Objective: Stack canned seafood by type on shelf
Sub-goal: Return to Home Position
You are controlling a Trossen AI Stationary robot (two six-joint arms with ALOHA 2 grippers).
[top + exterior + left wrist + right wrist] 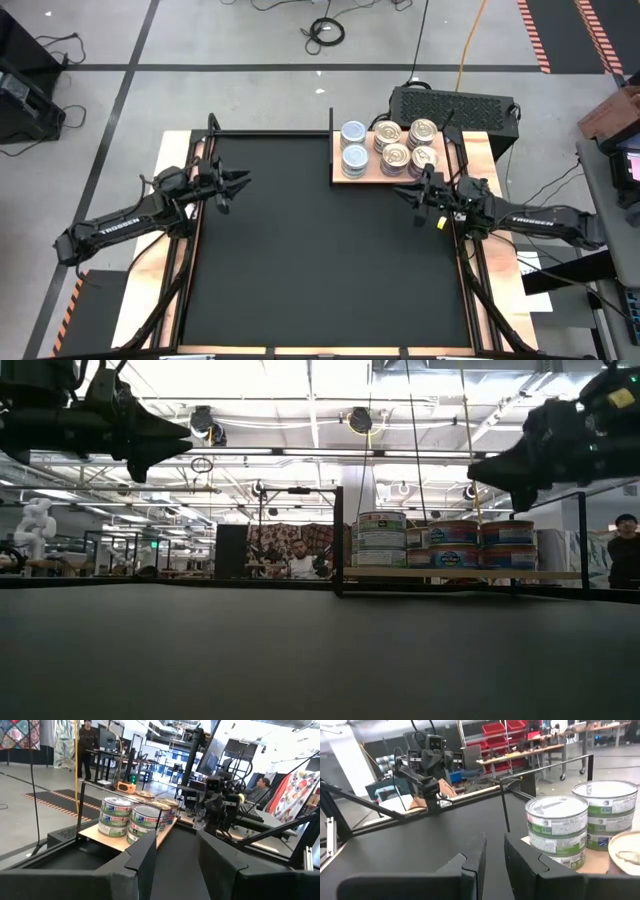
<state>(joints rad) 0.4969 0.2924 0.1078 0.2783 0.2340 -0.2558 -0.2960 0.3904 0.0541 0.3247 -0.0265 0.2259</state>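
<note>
The shelf [345,177] is a light wooden board at the far right of the black mat. On it the canned seafood stands in stacks: silvery-blue tops [353,145] to the left, gold pull-tab tops [408,146] to the right. The low view shows the stacks [381,538] two tins high, resting on the board [460,573]. My left gripper [243,185] hovers open above the mat's left side, pointing level at the shelf [102,835]. My right gripper [398,190] hovers just near of the shelf with a narrow gap between its fingers [495,842] and nothing in it.
A black mat [320,260] covers the table between the arms. A thin black frame post [331,125] stands at the shelf's left edge. A black box [450,105] sits behind the shelf. People show in the room beyond the table [297,565].
</note>
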